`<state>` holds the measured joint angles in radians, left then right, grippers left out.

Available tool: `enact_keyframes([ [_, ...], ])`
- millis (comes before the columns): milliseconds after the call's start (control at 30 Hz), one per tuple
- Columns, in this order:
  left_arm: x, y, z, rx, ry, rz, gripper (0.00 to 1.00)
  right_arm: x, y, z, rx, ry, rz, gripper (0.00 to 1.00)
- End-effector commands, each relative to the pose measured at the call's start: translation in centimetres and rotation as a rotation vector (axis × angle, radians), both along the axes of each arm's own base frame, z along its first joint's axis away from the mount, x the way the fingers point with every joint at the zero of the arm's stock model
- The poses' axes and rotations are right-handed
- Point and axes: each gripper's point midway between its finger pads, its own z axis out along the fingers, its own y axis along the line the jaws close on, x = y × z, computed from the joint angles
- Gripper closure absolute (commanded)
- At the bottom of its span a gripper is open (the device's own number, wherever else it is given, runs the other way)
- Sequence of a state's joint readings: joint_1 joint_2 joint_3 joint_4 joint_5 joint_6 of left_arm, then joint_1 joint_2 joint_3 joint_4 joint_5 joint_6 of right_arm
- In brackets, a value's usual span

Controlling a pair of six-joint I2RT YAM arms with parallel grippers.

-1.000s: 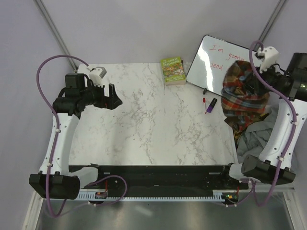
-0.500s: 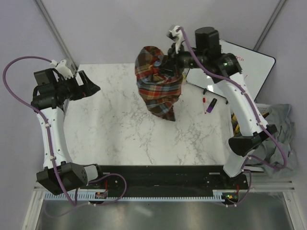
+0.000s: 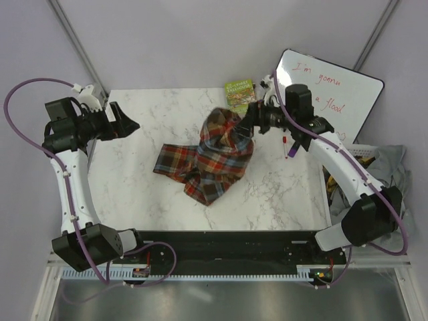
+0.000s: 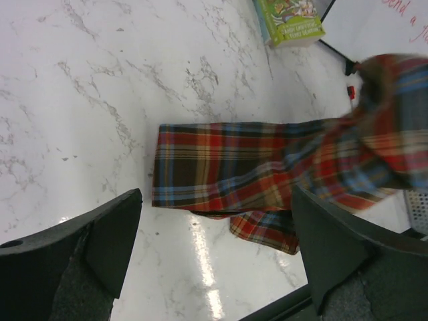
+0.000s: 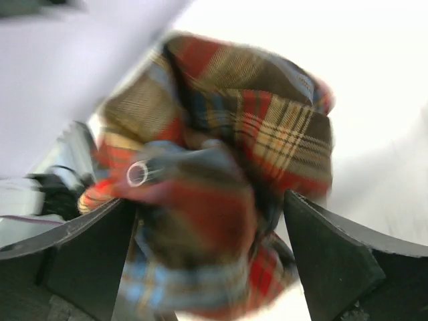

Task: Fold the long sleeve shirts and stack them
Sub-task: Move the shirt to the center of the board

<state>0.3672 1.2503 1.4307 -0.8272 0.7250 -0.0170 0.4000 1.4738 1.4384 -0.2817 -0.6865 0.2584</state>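
A plaid long sleeve shirt (image 3: 210,160) in red-orange, brown and blue lies crumpled in the middle of the marble table (image 3: 147,194), one part spread flat toward the left. Its highest bunch peaks right at my right gripper (image 3: 248,124). In the right wrist view the shirt (image 5: 247,127) is blurred and fills the gap of my right gripper (image 5: 210,207), whose jaws stand wide apart, open. My left gripper (image 3: 131,124) hovers open at the table's left, apart from the shirt. Its wrist view shows the shirt's flat edge (image 4: 221,167) beyond the left gripper (image 4: 215,200).
A green book (image 3: 241,97) lies at the table's back edge. A whiteboard (image 3: 334,100) with red writing leans at the back right, with a marker (image 3: 285,145) and a small purple object (image 3: 293,151) beside it. Grey cloth (image 3: 384,164) lies in a basket off the right edge.
My right arm carried the plaid shirt from the right side over the table, lowered it onto the marble, and its jaws opened. The left arm drew back to the left.
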Motion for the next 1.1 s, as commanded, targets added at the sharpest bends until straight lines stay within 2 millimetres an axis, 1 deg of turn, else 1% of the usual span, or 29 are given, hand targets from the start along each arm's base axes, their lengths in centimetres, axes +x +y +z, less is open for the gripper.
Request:
enact_keyframes([
  [0, -0.7, 0.1, -3.7, 0.154, -0.032, -0.16, 0.0, -0.4, -7.2, -11.4, -0.138, 0.234, -0.135, 0.02],
  [33, -0.8, 0.1, -5.0, 0.224, -0.037, -0.209, 0.01, -1.1, -8.1, -11.8, -0.183, 0.207, -0.13, 0.02],
  [67, -1.5, -0.2, -7.4, 0.235, 0.006, -0.237, 0.01, -1.6, -8.4, -12.2, -0.214, 0.189, -0.123, 0.02],
  [100, -1.9, -0.4, -8.7, 0.262, 0.022, -0.263, 0.01, -2.1, -8.7, -12.9, -0.235, 0.193, -0.123, 0.02],
  [133, -2.1, -0.8, -10.1, 0.323, 0.035, -0.309, 0.01, -2.1, -9.0, -13.1, -0.256, 0.17, -0.13, 0.02],
  [167, -2.9, -1.3, -12.3, 0.324, 0.078, -0.338, 0.01, -2.3, -8.9, -13.4, -0.274, 0.162, -0.115, 0.02],
  [200, -2.8, -1.5, -13.3, 0.34, 0.082, -0.358, 0.0, -2.5, -8.8, -13.7, -0.29, 0.175, -0.117, 0.02],
  [233, -2.6, -1.7, -14.3, 0.371, 0.097, -0.364, 0.01, -2.1, -9.1, -14.6, -0.331, 0.163, -0.12, 0.02],
  [267, -2.7, -1.9, -15.5, 0.374, 0.119, -0.365, 0.01, -2.2, -8.7, -15.0, -0.342, 0.168, -0.104, 0.05],
  [300, -1.9, -1.9, -16.2, 0.38, 0.123, -0.358, 0.01, -2.0, -8.5, -15.2, -0.352, 0.175, -0.1, 0.05],
  [333, -1.6, -2.2, -17.0, 0.392, 0.143, -0.363, 0.01, -1.7, -8.4, -16.2, -0.371, 0.194, -0.104, 0.06],
  [367, -1.2, -2.4, -17.4, 0.397, 0.157, -0.368, 0.02, -1.8, -7.6, -16.4, -0.381, 0.195, -0.083, 0.09],
  [400, -0.8, -3.4, -17.8, 0.4, 0.172, -0.378, 0.02, -1.4, -7.1, -16.3, -0.388, 0.184, -0.079, 0.1],
  [433, 0.0, -3.2, -19.1, 0.42, 0.206, -0.367, 0.03, -1.1, -6.8, -17.0, -0.407, 0.198, -0.075, 0.11],
  [500, 1.4, -4.1, -19.5, 0.438, 0.216, -0.361, 0.04, -0.5, -5.8, -17.0, -0.433, 0.171, -0.079, 0.13],
  [533, 2.6, -3.7, -20.4, 0.467, 0.241, -0.338, 0.05, -0.1, -5.6, -17.5, -0.445, 0.174, -0.081, 0.13],
  [600, 3.8, -3.6, -21.4, 0.474, 0.286, -0.304, 0.08, 0.8, -5.3, -17.3, -0.464, 0.156, -0.1, 0.13],
  [633, 5.0, -3.0, -21.2, 0.494, 0.293, -0.266, 0.09, 1.2, -5.4, -17.7, -0.474, 0.162, -0.11, 0.13],
  [667, 5.3, -2.8, -22.7, 0.488, 0.342, -0.263, 0.12, 1.7, -5.3, -17.2, -0.474, 0.15, -0.117, 0.13],
  [733, 6.5, -2.4, -23.0, 0.49, 0.362, -0.224, 0.14, 2.3, -5.5, -17.6, -0.494, 0.157, -0.134, 0.13],
  [767, 6.8, -2.3, -24.0, 0.486, 0.393, -0.219, 0.17, 2.5, -5.5, -17.7, -0.5, 0.157, -0.141, 0.13],
  [800, 7.0, -3.4, -24.4, 0.484, 0.401, -0.228, 0.2, 2.8, -5.5, -18.0, -0.507, 0.16, -0.144, 0.13],
  [833, 7.4, -3.4, -24.5, 0.48, 0.409, -0.219, 0.21, 3.0, -5.6, -18.2, -0.512, 0.164, -0.145, 0.13],
  [867, 7.5, -3.4, -24.8, 0.475, 0.423, -0.218, 0.26, 3.1, -5.5, -18.4, -0.515, 0.165, -0.147, 0.14],
  [900, 7.5, -3.5, -25.8, 0.464, 0.457, -0.214, 0.3, 3.2, -5.5, -19.2, -0.524, 0.182, -0.143, 0.14],
  [933, 7.9, -3.7, -25.6, 0.453, 0.454, -0.22, 0.34, 3.2, -5.4, -19.5, -0.525, 0.192, -0.138, 0.18],
  [1000, 7.8, -4.4, -25.3, 0.415, 0.455, -0.245, 0.43, 3.3, -5.2, -20.2, -0.526, 0.21, -0.129, 0.22],
  [1033, 7.8, -5.4, -24.6, 0.372, 0.435, -0.273, 0.48, 3.1, -5.0, -20.4, -0.517, 0.224, -0.121, 0.28],
  [1067, 7.8, -5.7, -23.9, 0.356, 0.418, -0.278, 0.62, 3.0, -4.9, -20.4, -0.511, 0.227, -0.118, 0.3],
])
